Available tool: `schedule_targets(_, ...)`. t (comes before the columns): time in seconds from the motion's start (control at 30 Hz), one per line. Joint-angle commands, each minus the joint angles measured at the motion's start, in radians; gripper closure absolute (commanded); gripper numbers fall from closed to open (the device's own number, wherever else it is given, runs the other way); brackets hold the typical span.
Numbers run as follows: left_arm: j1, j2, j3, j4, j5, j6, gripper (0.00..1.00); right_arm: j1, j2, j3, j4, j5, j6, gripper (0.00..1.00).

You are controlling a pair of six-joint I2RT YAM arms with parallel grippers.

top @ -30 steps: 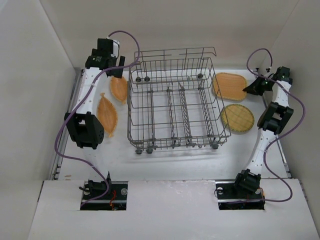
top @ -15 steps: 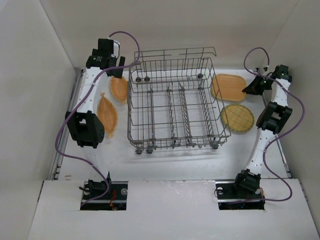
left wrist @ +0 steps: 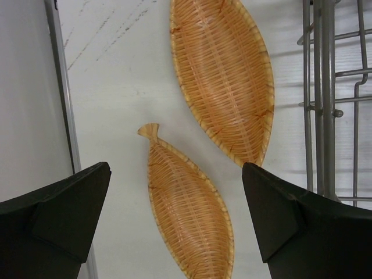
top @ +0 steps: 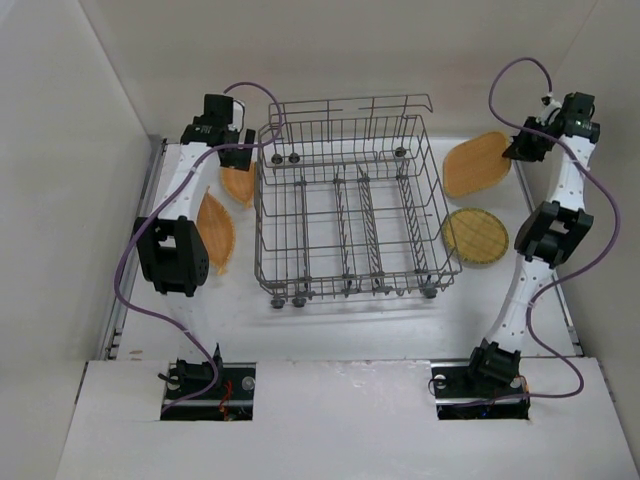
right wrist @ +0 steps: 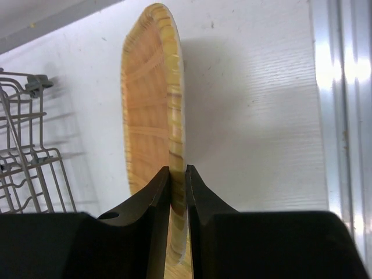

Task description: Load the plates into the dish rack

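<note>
The grey wire dish rack (top: 350,275) stands mid-table with no plates in it. My right gripper (top: 520,150) is shut on the rim of an oval orange-tan plate (top: 476,165) and holds it tilted, off the table, right of the rack. In the right wrist view the plate (right wrist: 152,104) stands on edge between the shut fingers (right wrist: 177,174). A round grid-patterned plate (top: 474,236) lies flat below it. My left gripper (top: 240,155) is open above a leaf-shaped plate (left wrist: 224,75) and a fish-shaped plate (left wrist: 189,212), both flat on the table left of the rack.
The rack's left wall (left wrist: 325,99) is close to my left gripper's right finger. White walls enclose the table on the left, back and right. A metal rail (left wrist: 61,99) runs along the table's left edge.
My right gripper has lifted the oval plate off the table and tilted it up, moving toward the back. My left gripper has shifted slightly right toward the rack.
</note>
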Motion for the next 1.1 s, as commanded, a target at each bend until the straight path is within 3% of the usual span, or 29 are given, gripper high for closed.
schedule_targets(0.0,0.01,-0.086,-0.028,0.061,0.023,-0.027,0.0,-0.005,-0.145,-0.041,0.084,0.042,-0.018,1.0)
schedule_targets(0.27,0.014,-0.096,-0.07,0.107,0.05,-0.037,0.0,0.052,-0.43,-0.461,0.302,0.11,-0.11,1.0)
schedule_targets(0.43,0.019,-0.095,-0.079,0.121,0.07,-0.04,0.0,0.088,-0.544,-0.616,0.368,0.153,-0.179,1.0)
schedule_targets(1.07,0.014,-0.09,-0.108,0.158,0.101,-0.044,0.0,0.179,-0.74,-0.757,0.509,0.286,-0.294,1.0)
